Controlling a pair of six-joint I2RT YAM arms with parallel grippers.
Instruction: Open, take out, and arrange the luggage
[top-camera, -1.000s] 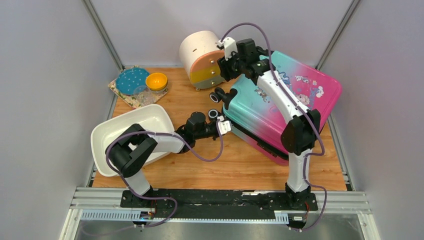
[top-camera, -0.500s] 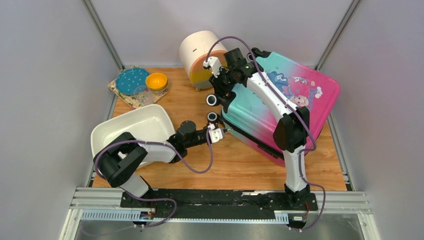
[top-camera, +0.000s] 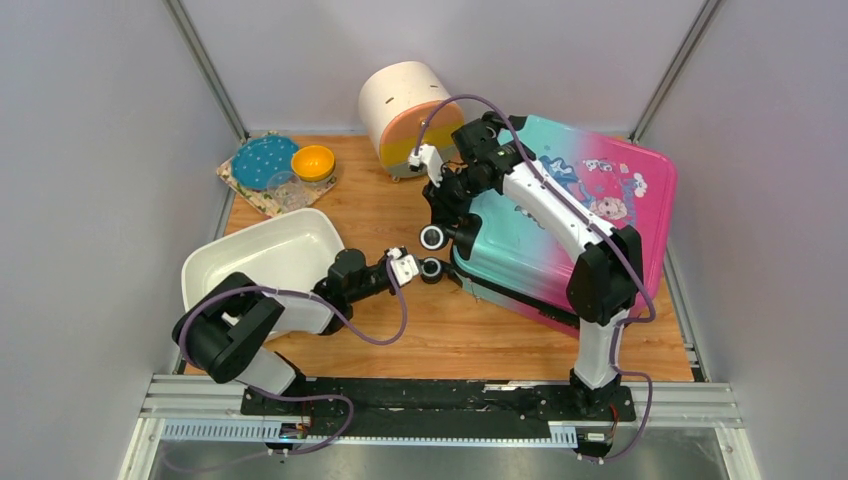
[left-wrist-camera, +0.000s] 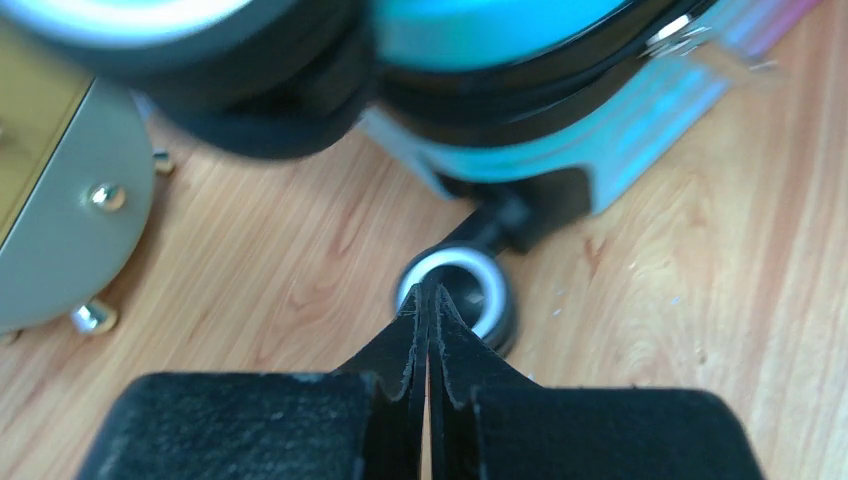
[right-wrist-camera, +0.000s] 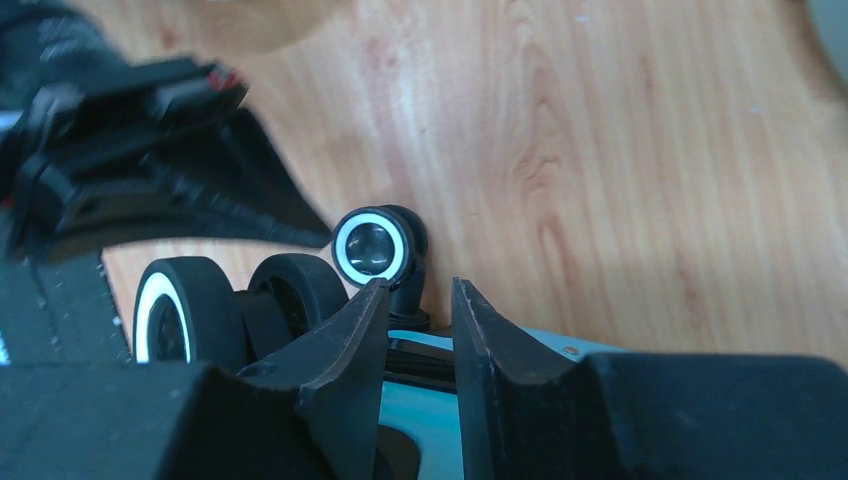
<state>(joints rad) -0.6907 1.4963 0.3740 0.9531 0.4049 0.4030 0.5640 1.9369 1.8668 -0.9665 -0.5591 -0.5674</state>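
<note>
Pink-and-teal luggage (top-camera: 590, 225) lay on the right of the table (top-camera: 440, 335), apparently unopened, so everything remained to do. The left pincer (left-wrist-camera: 428, 300), shut on nothing, pointed at a wheel (left-wrist-camera: 482, 296) just ahead. The right pincer (right-wrist-camera: 415, 292) hung narrowly parted over the wheel end, gripping nothing evident.

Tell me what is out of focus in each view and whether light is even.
Top external view: evenly lit, sharp. Left wrist view: the luggage shell and near wheel at the top are blurred, the far wheel sharper. Right wrist view: the left gripper at upper left is blurred, the table sharp.
</note>
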